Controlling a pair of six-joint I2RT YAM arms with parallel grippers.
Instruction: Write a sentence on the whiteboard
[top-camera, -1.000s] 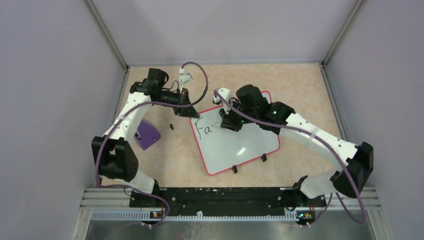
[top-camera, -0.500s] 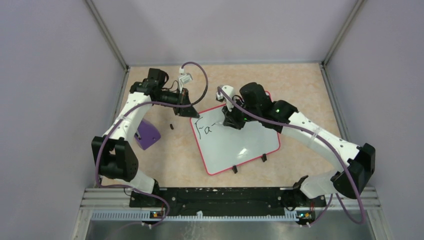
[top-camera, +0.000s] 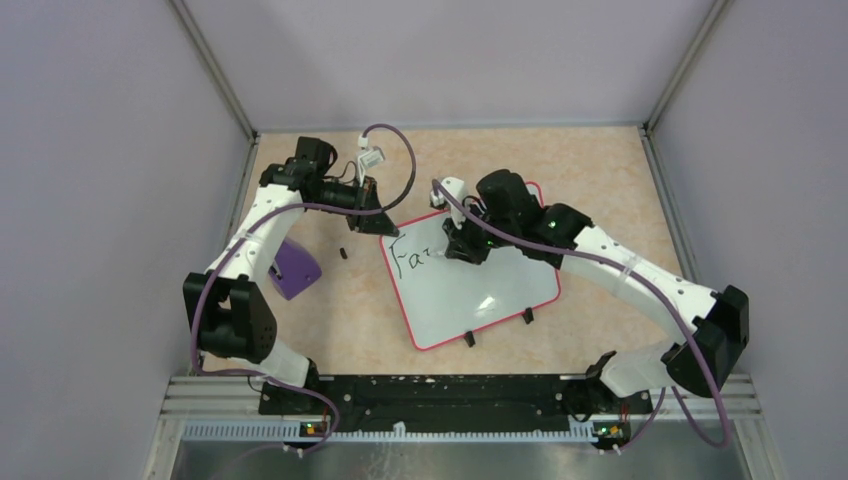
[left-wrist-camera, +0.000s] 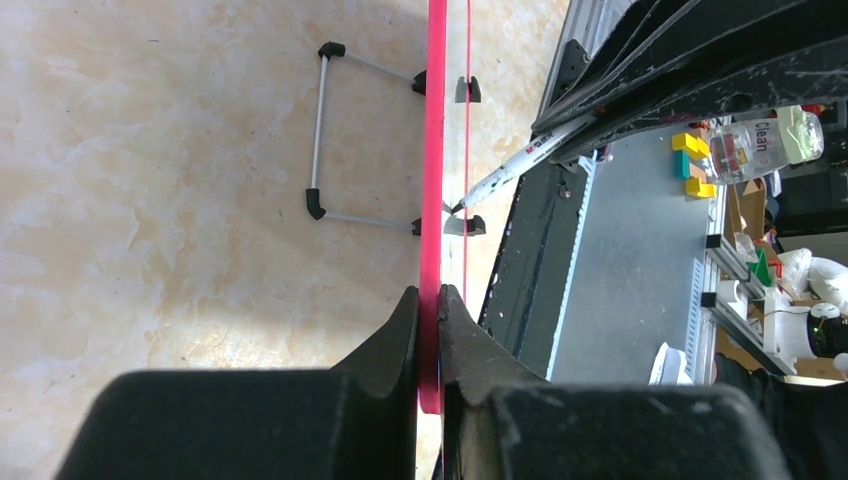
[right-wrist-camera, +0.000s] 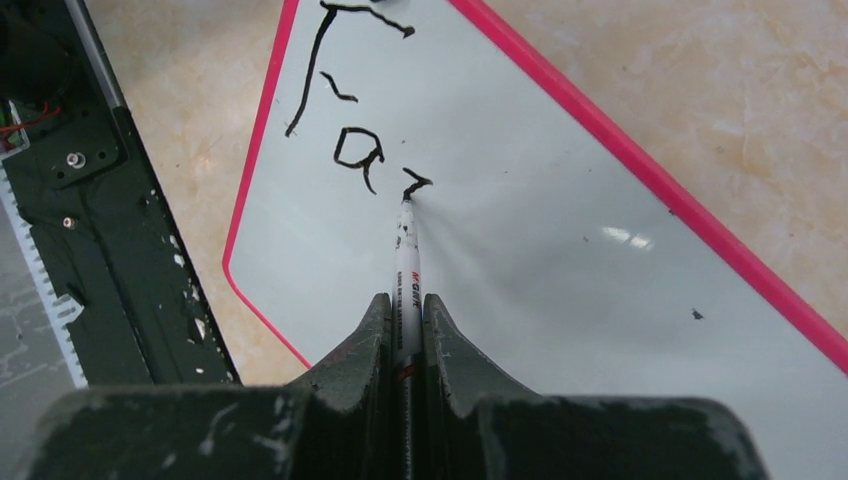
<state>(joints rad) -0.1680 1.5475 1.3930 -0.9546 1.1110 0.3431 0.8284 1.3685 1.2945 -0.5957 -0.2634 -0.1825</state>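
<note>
From above, the whiteboard (top-camera: 480, 290) lies askew on the tan tabletop (top-camera: 600, 180), its small black feet toward the arms' bases. The left gripper (top-camera: 386, 229) is clamped on the board's far left corner. The right gripper (top-camera: 462, 248) hangs over the upper part of the board, beside the first letters of the sentence (top-camera: 412, 262). A purple block (top-camera: 293, 268) sits well to the left. A small dark object (top-camera: 343, 253), possibly a pen cap, lies between it and the board.

The left wrist camera looks along the board edge-on. The red-pink rim runs straight into the gripper's closed fingers and is pinched between them. A marker (left-wrist-camera: 520, 160) meets the board's face from the right.

The right wrist camera shows that gripper closed tight around the marker's white barrel. The black tip touches the glossy surface at a short stroke just right of "Fa".
</note>
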